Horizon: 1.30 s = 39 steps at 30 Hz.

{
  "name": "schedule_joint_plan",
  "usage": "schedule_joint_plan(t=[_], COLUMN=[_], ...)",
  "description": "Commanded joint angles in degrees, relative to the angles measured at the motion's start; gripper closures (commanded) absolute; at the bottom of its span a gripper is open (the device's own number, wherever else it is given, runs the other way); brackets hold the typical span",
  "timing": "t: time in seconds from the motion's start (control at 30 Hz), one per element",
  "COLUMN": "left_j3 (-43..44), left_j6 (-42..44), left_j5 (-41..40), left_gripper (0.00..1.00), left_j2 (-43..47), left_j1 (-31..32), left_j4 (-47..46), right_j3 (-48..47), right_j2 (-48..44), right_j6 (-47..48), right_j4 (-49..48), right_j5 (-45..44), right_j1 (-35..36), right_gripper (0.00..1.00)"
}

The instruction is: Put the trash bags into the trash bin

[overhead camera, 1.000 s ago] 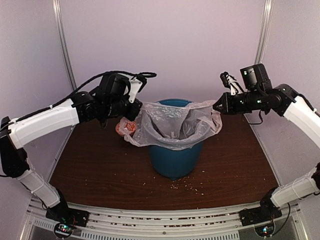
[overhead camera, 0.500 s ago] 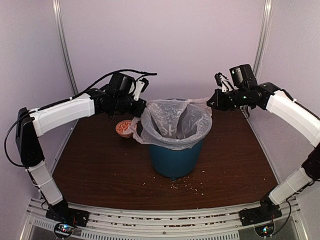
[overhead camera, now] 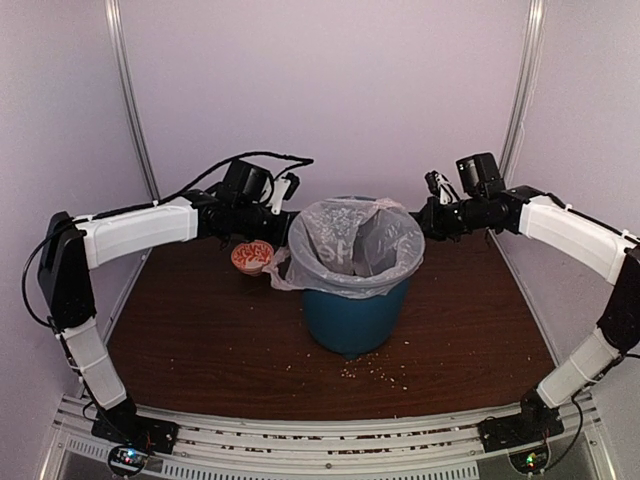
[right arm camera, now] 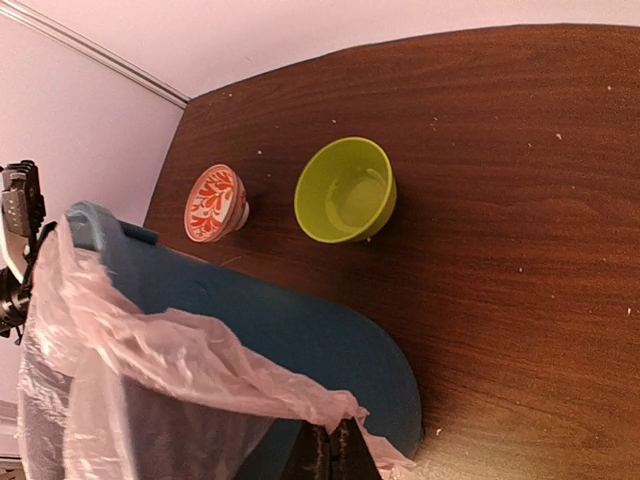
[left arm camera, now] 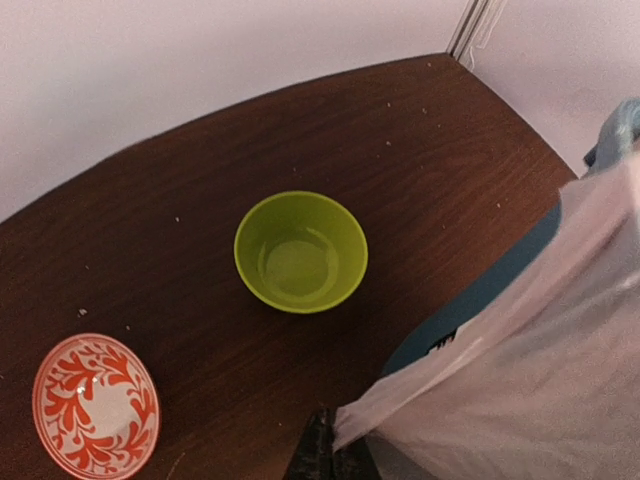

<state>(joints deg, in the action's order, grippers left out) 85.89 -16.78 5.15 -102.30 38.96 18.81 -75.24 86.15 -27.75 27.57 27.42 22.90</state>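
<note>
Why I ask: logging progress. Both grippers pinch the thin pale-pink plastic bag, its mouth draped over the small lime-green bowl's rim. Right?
Wrong rim: the pale-pink plastic bag is draped over the teal-blue round plastic bin, as the top external view shows. The left gripper and right gripper do pinch it.

Lime-green bowl (left arm camera: 300,252) ahead of the left fingers (left arm camera: 312,456), orange-and-white patterned bowl (left arm camera: 95,407) off to their left, crumbs (overhead camera: 378,374) on dark wooden tabletop (left arm camera: 420,170)

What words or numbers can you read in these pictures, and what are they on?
Nothing is clear enough to quote.
On the pink trash bag: faint grey lettering, too blurred to read.
On the teal trash bin: a small black-and-white mark beside the bag's edge, too small to read.
On the orange-and-white bowl: only a leafy pattern, no words.
</note>
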Motion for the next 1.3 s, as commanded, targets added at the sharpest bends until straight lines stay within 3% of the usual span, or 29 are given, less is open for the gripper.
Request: schedule_joint_plan(t=[0.0, 0.23, 0.4, 0.67, 0.97, 1.27], left_j3=[-3.59, -1.62, 2.64, 11.02, 3.34, -8.90], left_j6=[-3.64, -5.86, -5.56, -5.64, -7.35, -8.54], left_j5=[4.03, 9.02, 10.25, 12.30, 14.78, 12.87], left_gripper=[1.00, 1.00, 1.00, 1.00, 1.00, 1.00], left_j2=[-0.66, -1.27, -1.33, -10.15, -9.98, -2.67], left_j1=[-0.38, -0.68, -0.73, -2.34, -2.42, -2.41], left_j4=[-2.40, -5.18, -6.42, -4.82, -5.70, -7.22], right_j3=[4.75, 4.20, -0.64, 0.34, 5.94, 11.08], right_j2=[1.84, 4.02, 4.50, 11.00, 10.60, 7.55], right_j6=[-0.66, -2.57, -3.26, -4.86, -7.19, -9.08], right_j4=[1.24, -0.64, -0.35, -4.33, -7.95, -8.49], right_j5=[5.64, 12.10, 11.91, 13.89, 16.53, 18.20], right_j1=[-0.42, -0.68, -0.86, -2.55, -2.94, -2.95], right_gripper=[1.00, 1.00, 1.00, 1.00, 1.00, 1.00])
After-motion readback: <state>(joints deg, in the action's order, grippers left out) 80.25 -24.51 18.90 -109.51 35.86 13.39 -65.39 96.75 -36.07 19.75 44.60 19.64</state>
